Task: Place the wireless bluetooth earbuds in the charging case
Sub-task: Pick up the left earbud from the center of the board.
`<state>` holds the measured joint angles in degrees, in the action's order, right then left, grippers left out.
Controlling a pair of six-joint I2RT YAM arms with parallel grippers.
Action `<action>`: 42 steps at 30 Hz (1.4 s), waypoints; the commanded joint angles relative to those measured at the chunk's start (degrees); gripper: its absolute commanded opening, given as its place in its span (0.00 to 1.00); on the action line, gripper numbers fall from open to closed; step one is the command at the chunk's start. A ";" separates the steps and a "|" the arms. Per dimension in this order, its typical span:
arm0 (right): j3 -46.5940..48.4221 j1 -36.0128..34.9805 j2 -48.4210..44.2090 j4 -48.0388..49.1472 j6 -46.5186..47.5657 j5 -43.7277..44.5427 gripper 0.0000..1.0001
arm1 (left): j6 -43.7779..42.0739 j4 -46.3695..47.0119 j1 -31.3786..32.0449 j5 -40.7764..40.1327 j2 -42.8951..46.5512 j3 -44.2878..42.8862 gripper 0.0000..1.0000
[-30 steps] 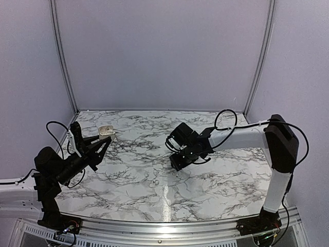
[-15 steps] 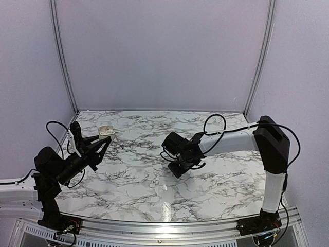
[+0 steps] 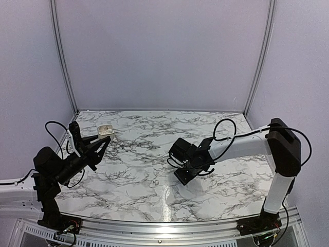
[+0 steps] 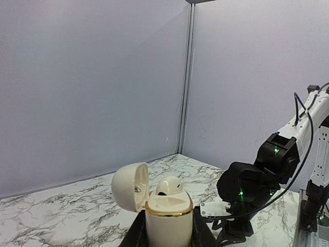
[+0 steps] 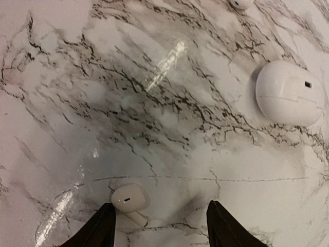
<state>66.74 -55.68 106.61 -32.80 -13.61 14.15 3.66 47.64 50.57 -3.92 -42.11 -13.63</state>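
R arm (image 3: pixel 241 141) pulled back toward near edge; R end effector (image 5: pixel 162 225) hangs spread wide over loose earbud (image 5: pixel 129 198) on tabletop (image 3: pixel 133 175). L end effector (image 4: pixel 168 235) clamps open-lidded charging case (image 4: pixel 168 218), w/ seated earbud (image 4: pixel 168 186) inside.

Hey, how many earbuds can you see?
2 for sure: one earbud seated in the open charging case in the left tool, a second earbud on the table by the right tool. Two more white rounded pieces farther off could be earbuds too.
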 commanded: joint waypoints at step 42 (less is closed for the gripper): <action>11.89 4.61 6.34 -9.90 8.23 -11.29 0.32 | -0.77 -1.40 -0.29 0.58 2.01 0.53 0.00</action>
<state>76.36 -51.51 111.90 -41.25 -6.55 1.78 3.62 45.80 50.57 -3.51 -41.06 -13.61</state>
